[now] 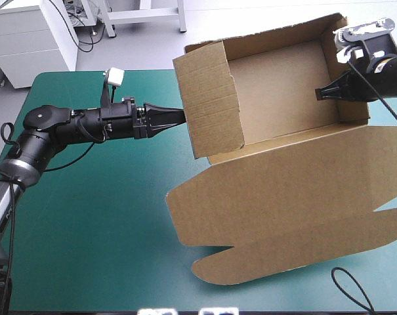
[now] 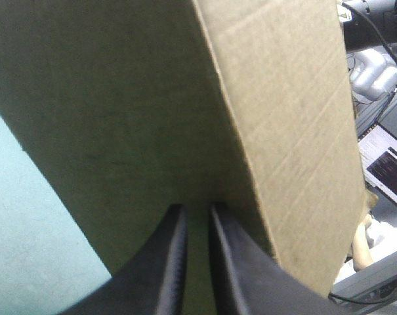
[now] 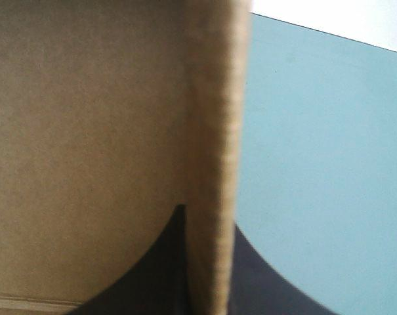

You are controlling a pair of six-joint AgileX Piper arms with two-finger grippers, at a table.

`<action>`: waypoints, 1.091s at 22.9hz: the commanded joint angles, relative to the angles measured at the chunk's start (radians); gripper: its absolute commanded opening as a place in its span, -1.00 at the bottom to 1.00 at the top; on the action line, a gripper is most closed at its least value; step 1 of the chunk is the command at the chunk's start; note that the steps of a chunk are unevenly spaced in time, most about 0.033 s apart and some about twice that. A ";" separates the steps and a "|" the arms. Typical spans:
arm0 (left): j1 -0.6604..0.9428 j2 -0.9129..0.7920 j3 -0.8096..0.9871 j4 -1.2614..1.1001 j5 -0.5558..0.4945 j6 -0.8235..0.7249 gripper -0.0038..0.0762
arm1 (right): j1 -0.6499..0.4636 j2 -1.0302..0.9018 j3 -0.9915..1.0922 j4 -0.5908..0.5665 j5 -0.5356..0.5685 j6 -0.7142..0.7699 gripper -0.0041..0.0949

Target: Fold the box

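Operator: Position of box?

Technician: On right half of teal-green table, tray part toward far edge, lid flat toward near edge.

Operator: State of grippers?

Technician: Left gripper: nearly closed, only a thin slot between black fingers, tips at outer edge of left wall (not a pinch on the board; brown in the slot is the wall behind). Right gripper: clamped on right wall, board edge-on between fingers.

Operator: Step in hand?

Technician: By appearance, forming of side walls. Left wall flap folded inward over the box opening; right wall apparently upright; lid untouched. Only left gripper free for the lid at this stage.

Operator: Requirements for next move?

Technician: Probably as follows. Swing left wall flap further inward along its creases, then tuck into tray. Hold right clamp steady as a brace against sliding. Move slowly near creases to avoid buckling. Confirm seating of wall before release.
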 commanded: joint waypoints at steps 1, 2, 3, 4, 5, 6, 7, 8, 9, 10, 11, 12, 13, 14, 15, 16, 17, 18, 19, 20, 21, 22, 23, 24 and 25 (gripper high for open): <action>-0.012 -0.039 -0.032 -0.106 0.089 -0.008 -0.21 | -0.006 -0.031 -0.031 0.034 -0.025 0.009 -0.95; -0.015 -0.039 -0.032 -0.118 0.092 -0.008 -0.04 | -0.006 -0.031 -0.031 0.037 -0.025 0.009 -0.95; -0.019 -0.039 -0.032 -0.124 0.092 -0.008 0.13 | -0.006 -0.031 -0.031 0.039 -0.025 0.009 -0.95; -0.029 -0.039 -0.032 -0.146 0.092 -0.004 0.38 | -0.006 -0.031 -0.031 0.039 -0.025 0.009 -0.95; -0.034 -0.039 -0.032 -0.152 0.092 -0.004 0.43 | -0.006 -0.031 -0.031 0.039 -0.025 0.009 -0.95; -0.038 -0.039 -0.033 -0.155 0.092 -0.004 0.45 | -0.006 -0.031 -0.031 0.039 -0.025 0.009 -0.95; -0.043 -0.039 -0.036 -0.155 0.092 0.012 0.44 | -0.006 -0.031 -0.031 0.039 -0.025 0.009 -0.95; -0.044 -0.039 -0.036 -0.155 0.092 0.012 0.44 | -0.006 -0.031 -0.031 0.039 -0.025 0.009 -0.95; -0.050 -0.039 -0.036 -0.155 0.092 0.012 0.44 | -0.006 -0.031 -0.031 0.041 -0.025 0.009 -0.95; -0.049 -0.039 -0.036 -0.153 0.092 0.005 0.44 | -0.006 -0.031 -0.031 0.041 -0.026 0.009 -0.95; -0.049 -0.039 -0.036 -0.151 0.090 0.003 0.44 | -0.006 -0.031 -0.031 0.041 -0.026 0.009 -0.95; -0.049 -0.039 -0.036 -0.151 0.088 0.001 0.44 | -0.006 -0.031 -0.031 0.047 -0.027 0.009 -0.95; -0.049 -0.039 -0.037 -0.151 0.083 -0.003 0.44 | -0.006 -0.031 -0.031 0.048 -0.029 0.015 -0.95; -0.049 -0.039 -0.048 -0.151 0.067 -0.008 0.44 | -0.006 -0.031 -0.031 0.049 -0.036 0.028 -0.95; -0.049 -0.039 -0.057 -0.149 0.054 -0.008 0.44 | -0.006 -0.031 -0.031 0.049 -0.035 0.030 -0.95; -0.049 -0.039 -0.086 -0.132 0.025 -0.033 0.44 | -0.005 -0.031 -0.031 0.051 -0.041 0.041 -0.95; -0.049 -0.039 -0.111 -0.104 0.001 -0.058 0.44 | 0.000 -0.031 -0.031 0.051 -0.046 0.048 -0.95; -0.050 -0.039 -0.168 -0.010 -0.040 -0.121 0.44 | 0.014 -0.031 -0.031 0.046 -0.057 0.060 -0.95; -0.056 -0.039 -0.203 0.058 -0.063 -0.167 0.44 | 0.025 -0.031 -0.031 0.046 -0.067 0.065 -0.95; -0.076 -0.039 -0.263 0.188 -0.099 -0.247 0.44 | 0.050 -0.031 -0.031 0.041 -0.088 0.081 -0.95; -0.096 -0.039 -0.310 0.282 -0.117 -0.307 0.44 | 0.074 -0.031 -0.031 0.035 -0.115 0.096 -0.95; -0.114 -0.039 -0.345 0.353 -0.137 -0.356 0.44 | 0.089 -0.031 -0.031 0.034 -0.138 0.114 -0.95; -0.130 -0.039 -0.383 0.417 -0.156 -0.413 0.44 | 0.105 -0.031 -0.031 0.034 -0.155 0.128 -0.95; -0.138 -0.039 -0.407 0.486 -0.174 -0.473 0.44 | 0.113 -0.031 -0.031 0.035 -0.160 0.140 -0.95; -0.150 -0.039 -0.432 0.562 -0.198 -0.540 0.44 | 0.122 -0.031 -0.031 0.034 -0.164 0.151 -0.95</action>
